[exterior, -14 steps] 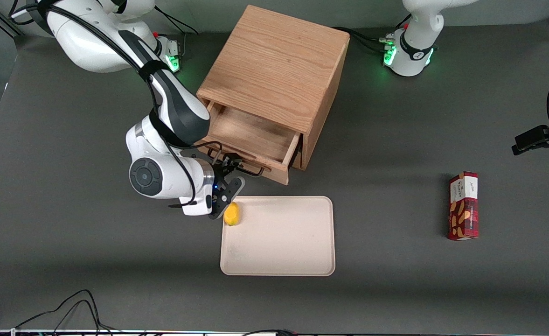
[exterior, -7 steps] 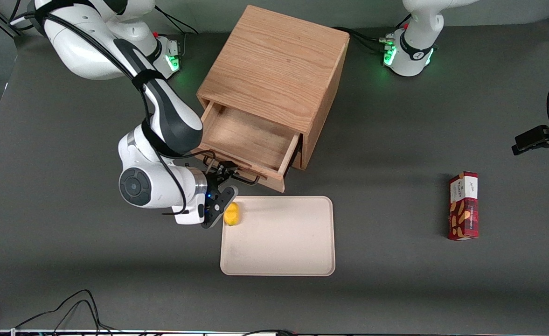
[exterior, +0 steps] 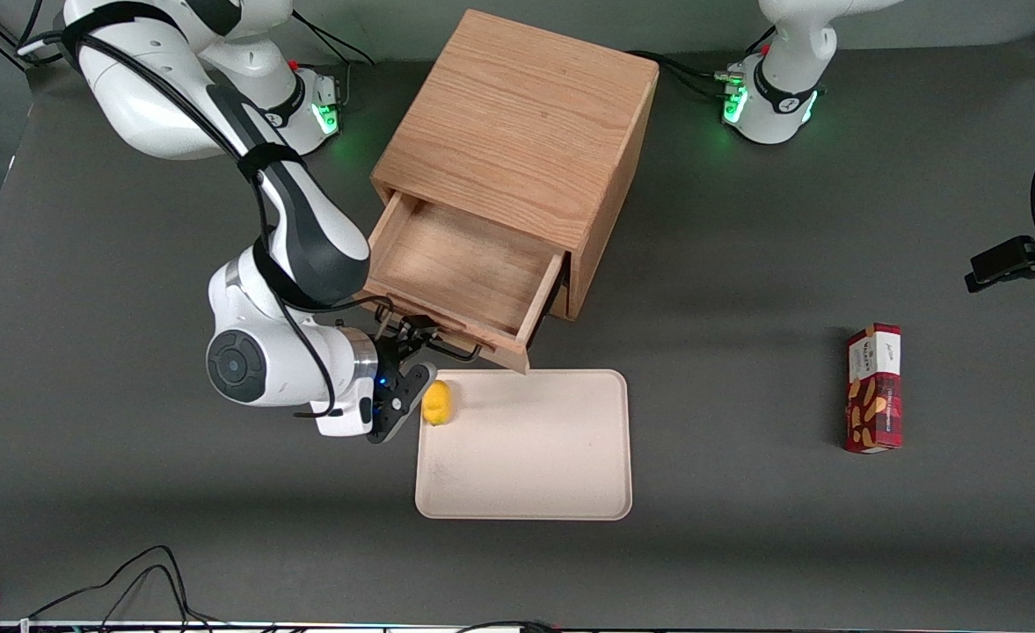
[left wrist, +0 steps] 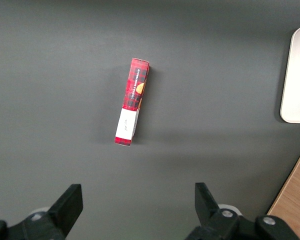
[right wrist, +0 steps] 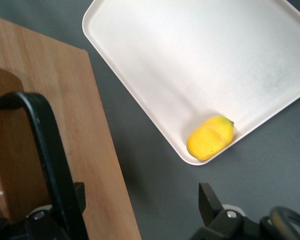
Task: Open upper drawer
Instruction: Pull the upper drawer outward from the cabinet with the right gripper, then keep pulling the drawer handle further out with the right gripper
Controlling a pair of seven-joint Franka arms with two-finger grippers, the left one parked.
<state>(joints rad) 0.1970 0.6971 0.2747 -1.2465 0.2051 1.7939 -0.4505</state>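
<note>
The oak cabinet (exterior: 526,123) stands in the middle of the table. Its upper drawer (exterior: 460,264) is pulled well out toward the front camera, and its bare wood floor shows. The thin black handle (exterior: 448,347) runs along the drawer front (right wrist: 90,150). My right gripper (exterior: 411,356) is at the handle's end toward the working arm's side. In the right wrist view the gripper (right wrist: 142,200) is open, with the handle bar (right wrist: 45,145) lying against the inner face of one finger (right wrist: 79,192) and the drawer front's edge between the fingers. The lower drawer is hidden.
A cream tray (exterior: 535,475) lies just nearer the front camera than the drawer, almost touching its corner. A yellow lemon (exterior: 436,402) sits in the tray's corner beside my gripper. A red snack box (exterior: 874,388) lies toward the parked arm's end.
The upper drawer has slid farther out of the cabinet toward the front camera. My gripper and arm have moved with the handle, nearer the tray's corner.
</note>
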